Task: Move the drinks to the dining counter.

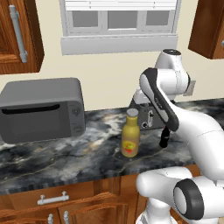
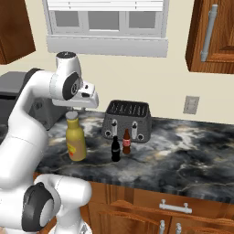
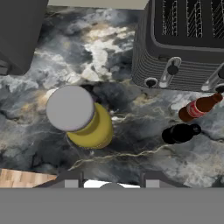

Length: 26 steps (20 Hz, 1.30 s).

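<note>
A grey microwave [image 1: 41,109] is sitting at the far left of the marbled wall counter [image 2: 192,155], under a wooden cabinet [image 1: 17,33] and left of the window [image 2: 105,20]. Right of the microwave, the yellow bottle [image 2: 76,137] is standing upright, the gripper [image 2: 73,109] hovering just above its cap, jaws apart and empty. Farther right of the microwave, a black bottle [image 2: 116,149] and the brown bottle [image 2: 126,141] are standing before the toaster [image 2: 127,119].

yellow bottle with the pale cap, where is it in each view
Left base view: the tall yellow bottle with pale cap and orange-red label stands centre right on the marbled counter.
Right base view: left of centre, under the arm's hand.
Hand view: seen from above, left of centre.
Shared landmark: the dark slotted toaster, behind the bottle.
</note>
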### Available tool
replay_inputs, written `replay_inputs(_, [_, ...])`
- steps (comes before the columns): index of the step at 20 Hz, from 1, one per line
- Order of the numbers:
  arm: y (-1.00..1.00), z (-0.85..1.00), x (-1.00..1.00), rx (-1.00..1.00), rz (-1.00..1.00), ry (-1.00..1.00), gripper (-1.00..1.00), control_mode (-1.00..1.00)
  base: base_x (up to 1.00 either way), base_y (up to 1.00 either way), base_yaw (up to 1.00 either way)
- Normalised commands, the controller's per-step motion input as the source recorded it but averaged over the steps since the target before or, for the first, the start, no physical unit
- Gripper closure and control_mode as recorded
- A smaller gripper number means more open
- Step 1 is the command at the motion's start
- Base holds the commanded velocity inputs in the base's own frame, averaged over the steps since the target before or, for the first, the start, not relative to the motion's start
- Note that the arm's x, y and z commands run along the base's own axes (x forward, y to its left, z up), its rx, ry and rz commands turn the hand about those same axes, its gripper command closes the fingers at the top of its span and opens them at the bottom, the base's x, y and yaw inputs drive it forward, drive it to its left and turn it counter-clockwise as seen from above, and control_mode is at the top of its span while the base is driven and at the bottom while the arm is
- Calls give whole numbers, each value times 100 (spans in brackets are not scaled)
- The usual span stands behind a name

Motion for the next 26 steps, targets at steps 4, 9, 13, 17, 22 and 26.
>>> replay_inputs(4, [24,0,0,0,0,4,-100,-100,0,0,0])
replay_inputs(9, [47,0,0,0,0,14,-100,-100,0,0,0])
replay_inputs(13, [41,0,0,0,0,14,-100,-100,0,0,0])
replay_inputs(17, [4,-9,4,0,0,4,-100,-100,0,0,0])
replay_inputs(22, [0,-19,14,0,0,0,-100,-100,0,0,0])
replay_inputs(26, [0,-25,18,0,0,0,-100,-100,0,0,0])
